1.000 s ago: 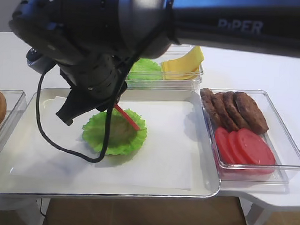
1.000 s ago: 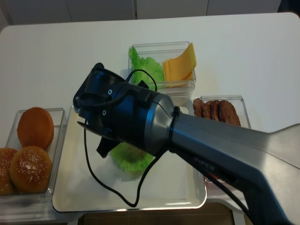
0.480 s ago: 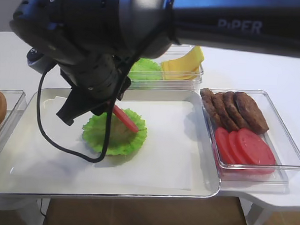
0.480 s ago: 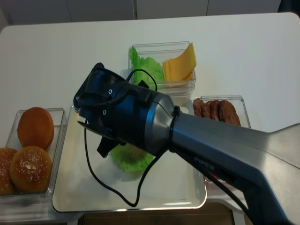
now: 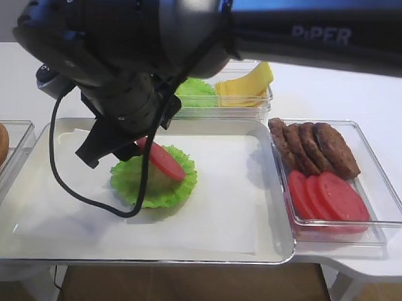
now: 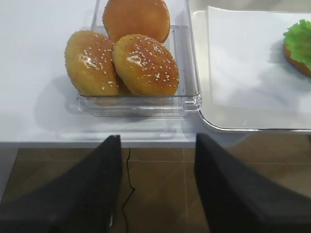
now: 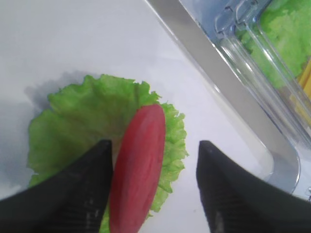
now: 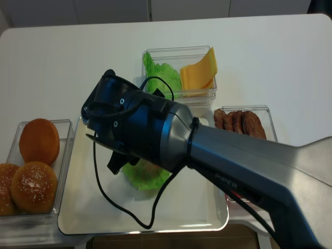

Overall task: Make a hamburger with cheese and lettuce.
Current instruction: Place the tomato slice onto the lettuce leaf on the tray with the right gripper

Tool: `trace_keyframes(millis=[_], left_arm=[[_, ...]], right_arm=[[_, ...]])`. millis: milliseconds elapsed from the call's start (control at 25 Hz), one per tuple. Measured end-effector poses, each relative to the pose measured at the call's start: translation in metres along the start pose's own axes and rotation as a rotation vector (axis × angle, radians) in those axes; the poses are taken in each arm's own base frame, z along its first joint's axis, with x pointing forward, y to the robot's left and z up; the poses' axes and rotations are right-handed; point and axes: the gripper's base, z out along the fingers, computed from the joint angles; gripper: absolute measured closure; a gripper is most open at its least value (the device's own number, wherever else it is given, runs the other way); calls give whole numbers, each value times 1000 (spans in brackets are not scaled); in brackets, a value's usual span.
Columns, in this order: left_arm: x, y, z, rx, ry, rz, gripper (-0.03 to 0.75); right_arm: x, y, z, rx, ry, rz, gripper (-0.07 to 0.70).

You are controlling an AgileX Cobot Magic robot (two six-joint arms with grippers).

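The hamburger is a ruffled green lettuce [image 5: 153, 182] leaf over a brown bun or patty on the paper-lined tray [image 5: 263, 248]. A red tomato slice [image 5: 163, 160] lies tilted on it. In the right wrist view my right gripper [image 7: 155, 189] hangs open just over the lettuce [image 7: 82, 121]. The tomato slice [image 7: 138, 165] leans against the left finger, with a clear gap to the right finger. The cheese [image 5: 246, 83] is a stack of yellow squares in the far clear box. My left gripper [image 6: 155, 189] is open and empty, out over the floor in front of the table edge.
Sesame buns [image 6: 131, 58] fill a clear box left of the tray. More green leaves [image 5: 193, 94] share the cheese box. Brown patties [image 5: 313, 148] and tomato slices [image 5: 325, 198] sit in a box to the right. The right arm's body blocks much of both high views.
My right jaws have opened. The tomato slice, pinched edge-on before, has tipped over toward flat on the lettuce. The left gripper shows no earlier view.
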Motion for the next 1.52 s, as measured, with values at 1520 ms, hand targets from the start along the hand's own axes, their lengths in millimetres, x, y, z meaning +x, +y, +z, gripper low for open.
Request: trace_keyframes(millis=[1520], left_arm=[[0,0,0,0,0,0,353]], right_arm=[[2,0,0,3,22,-11,-35]])
